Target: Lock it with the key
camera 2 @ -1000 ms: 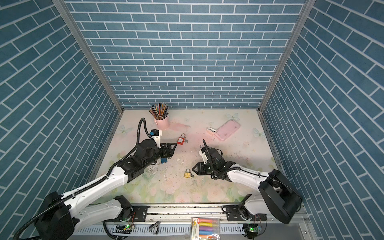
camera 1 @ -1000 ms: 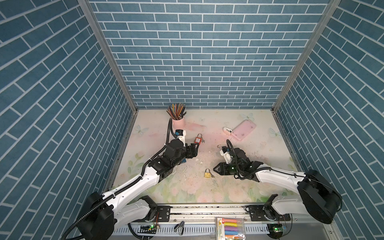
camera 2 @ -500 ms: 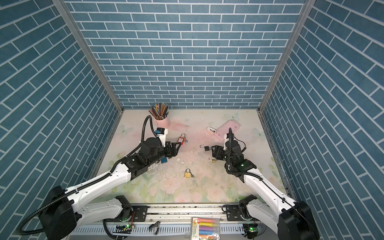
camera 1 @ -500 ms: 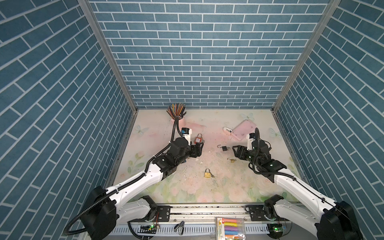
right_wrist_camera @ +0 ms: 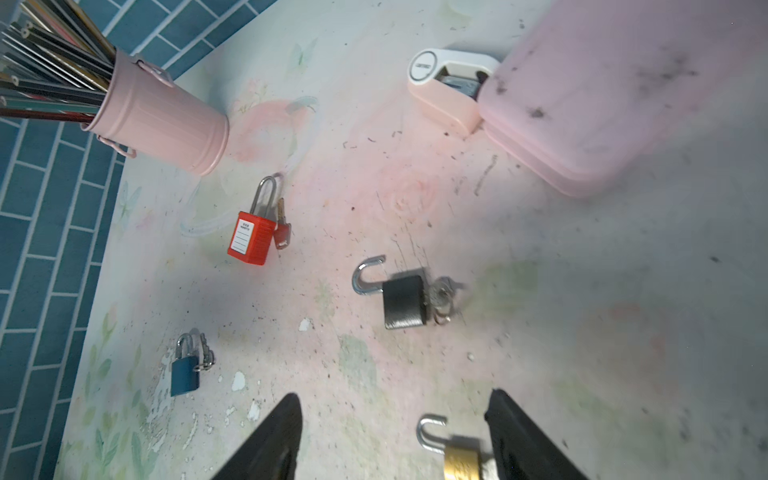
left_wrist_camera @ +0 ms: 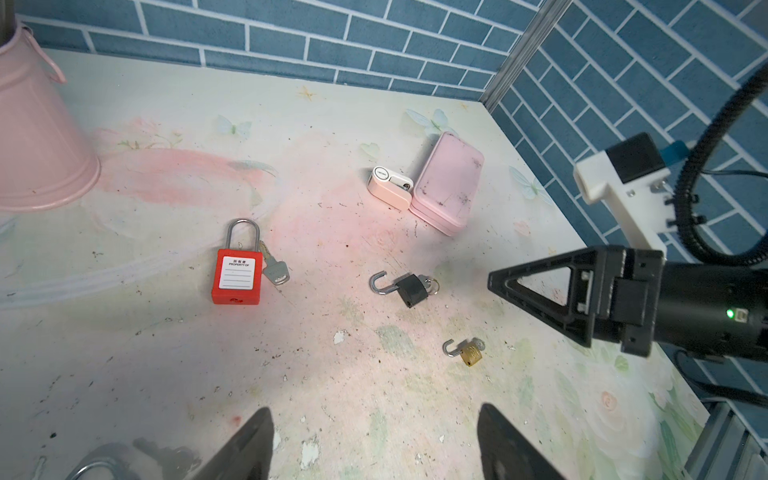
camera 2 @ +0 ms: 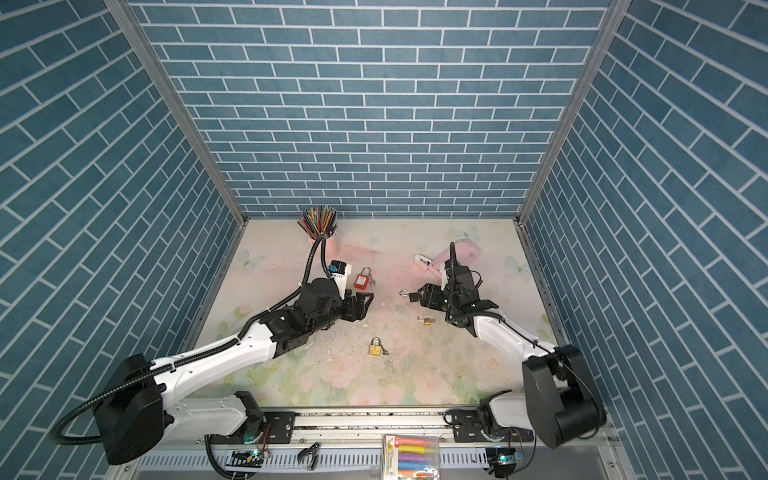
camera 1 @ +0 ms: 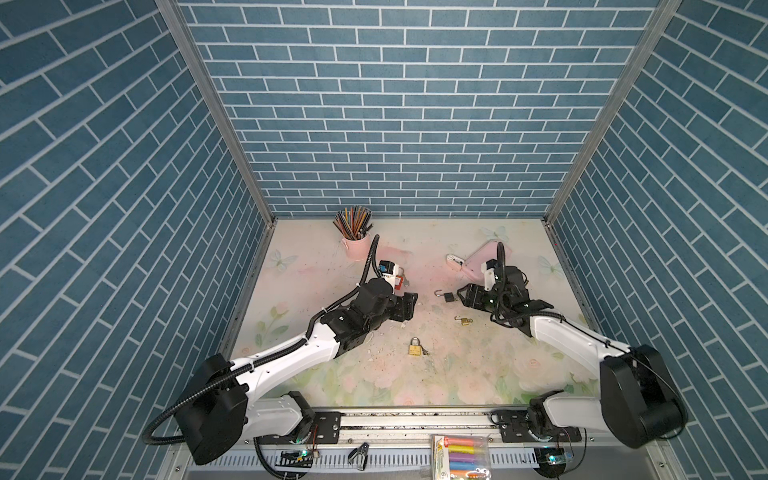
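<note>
**Top views.** Left gripper (camera 1: 409, 305) hangs well up over the bench (camera 1: 291, 299), jaws apart and empty. Right gripper (camera 1: 463, 296) sits just beside the black padlock (camera 1: 449, 296), which lies mid-bench with its shackle swung out toward the left arm. Small brass padlock (camera 1: 465, 321) is near it on the rail side, shackle also open. Large brass padlock (camera 1: 414, 348) lies further front, shackle shut. I take the black one to be the lock in hand, but that is my guess.

**Left wrist view.** My left jaws show wide at the frame edge, with nothing between them. Red padlock (left_wrist_camera: 237, 272) lies flat, shackle closed, key beside it. The right gripper is side-on here, tip aimed at the black padlock with bare bench between.

**Right wrist view.** Right jaws are spread and hold nothing. The small brass padlock lies on the bench between their tips. The key ring (right_wrist_camera: 442, 295) sits at the black padlock's base. It is blurred, so I cannot tell whether a key is seated. Blue padlock (right_wrist_camera: 185, 374) lies off toward the left arm.

**Step.** I would pinch the black body across its flat faces with the right jaws, leaving the keys free. Then the left would press the shackle home before any turn of the key. The brass lock under the right jaws could get swept along.

**Room.** The bench between the arms is open. Pink case (right_wrist_camera: 602, 104) crowds the right arm's far side. Pencil cup (right_wrist_camera: 166, 120) is well apart.
</note>
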{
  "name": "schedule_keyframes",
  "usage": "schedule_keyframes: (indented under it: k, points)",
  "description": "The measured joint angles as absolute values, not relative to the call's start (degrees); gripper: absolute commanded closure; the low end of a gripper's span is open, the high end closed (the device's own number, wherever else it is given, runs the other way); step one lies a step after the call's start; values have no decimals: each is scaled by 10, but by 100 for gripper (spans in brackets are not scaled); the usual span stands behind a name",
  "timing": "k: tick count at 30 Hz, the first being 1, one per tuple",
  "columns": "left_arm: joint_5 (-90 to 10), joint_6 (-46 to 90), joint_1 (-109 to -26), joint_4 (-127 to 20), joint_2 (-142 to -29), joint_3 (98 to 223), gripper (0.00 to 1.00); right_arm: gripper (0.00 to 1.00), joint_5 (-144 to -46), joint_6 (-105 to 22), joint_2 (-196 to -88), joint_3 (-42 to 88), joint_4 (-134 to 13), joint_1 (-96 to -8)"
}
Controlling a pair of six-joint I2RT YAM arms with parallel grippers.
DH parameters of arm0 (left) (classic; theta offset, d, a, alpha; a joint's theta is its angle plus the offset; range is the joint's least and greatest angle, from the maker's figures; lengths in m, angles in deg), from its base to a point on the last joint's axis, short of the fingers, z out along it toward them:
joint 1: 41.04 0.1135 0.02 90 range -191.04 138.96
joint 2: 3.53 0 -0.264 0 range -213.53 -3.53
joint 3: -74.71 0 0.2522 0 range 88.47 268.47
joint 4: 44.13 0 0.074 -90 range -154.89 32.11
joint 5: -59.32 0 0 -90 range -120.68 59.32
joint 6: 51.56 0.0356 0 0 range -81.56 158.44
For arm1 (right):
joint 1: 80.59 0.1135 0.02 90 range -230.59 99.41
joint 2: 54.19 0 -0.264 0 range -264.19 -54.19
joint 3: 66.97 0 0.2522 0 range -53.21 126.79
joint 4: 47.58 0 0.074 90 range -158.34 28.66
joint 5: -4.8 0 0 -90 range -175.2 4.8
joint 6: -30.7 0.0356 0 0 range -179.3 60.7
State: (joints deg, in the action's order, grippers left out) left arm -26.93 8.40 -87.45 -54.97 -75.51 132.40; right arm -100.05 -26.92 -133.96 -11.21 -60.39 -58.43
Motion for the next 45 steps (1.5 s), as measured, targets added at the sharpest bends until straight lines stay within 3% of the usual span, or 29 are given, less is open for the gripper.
schedule_keyframes:
  k: [10, 17, 45]
  points:
    - [-256, 70, -875, -555, -725, 1290, 16, 32, -1062, -302, -1519, 16, -595, -585]
    - [-245, 66, -869, -556, -702, 1275, 16, 33, -1071, -313, -1578, 40, -601, -585]
    - [-237, 44, -862, -579, -744, 1307, 16, 39, -1084, -316, -1547, -30, -583, -549]
